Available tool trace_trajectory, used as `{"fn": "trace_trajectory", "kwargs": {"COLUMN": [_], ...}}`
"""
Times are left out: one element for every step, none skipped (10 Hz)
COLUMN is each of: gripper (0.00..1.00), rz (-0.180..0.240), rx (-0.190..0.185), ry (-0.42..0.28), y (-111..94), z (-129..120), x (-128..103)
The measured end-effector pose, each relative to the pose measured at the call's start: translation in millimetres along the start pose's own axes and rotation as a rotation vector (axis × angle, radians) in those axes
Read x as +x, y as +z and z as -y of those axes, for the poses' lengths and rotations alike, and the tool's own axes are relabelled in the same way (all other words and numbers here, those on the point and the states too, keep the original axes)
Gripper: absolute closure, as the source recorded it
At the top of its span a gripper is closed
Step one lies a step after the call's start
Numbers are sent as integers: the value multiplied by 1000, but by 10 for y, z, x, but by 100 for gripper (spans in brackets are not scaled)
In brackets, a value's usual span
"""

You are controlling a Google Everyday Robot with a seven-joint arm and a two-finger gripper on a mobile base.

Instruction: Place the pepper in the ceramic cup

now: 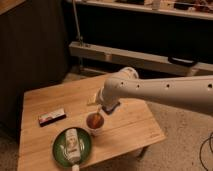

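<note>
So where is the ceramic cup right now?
The ceramic cup stands near the middle of the wooden table, right of the green plate, directly below the gripper.

No lettering is showing clearly enough to read — the small flat packet (52,117) lying left of the gripper (100,110) is carrying only a blurred pale band, and the bottle (72,145) lying below-left of it is showing an unreadable label.

Table (135,130): light wood planks, matt, visible grain. Arm (165,92): smooth white plastic shell, slight sheen. Gripper (98,106): above the cup (94,122), a pale glazed ceramic. Plate (60,150): green, glossy. Bottle (73,144): pale smooth plastic.
</note>
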Motion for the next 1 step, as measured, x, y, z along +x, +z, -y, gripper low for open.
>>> {"fn": "trace_trajectory", "kwargs": {"gripper": [20], "rz": [-9], "rx": [-30], "ry": [12], "y": [-10], "z": [17], "x": [-4]}}
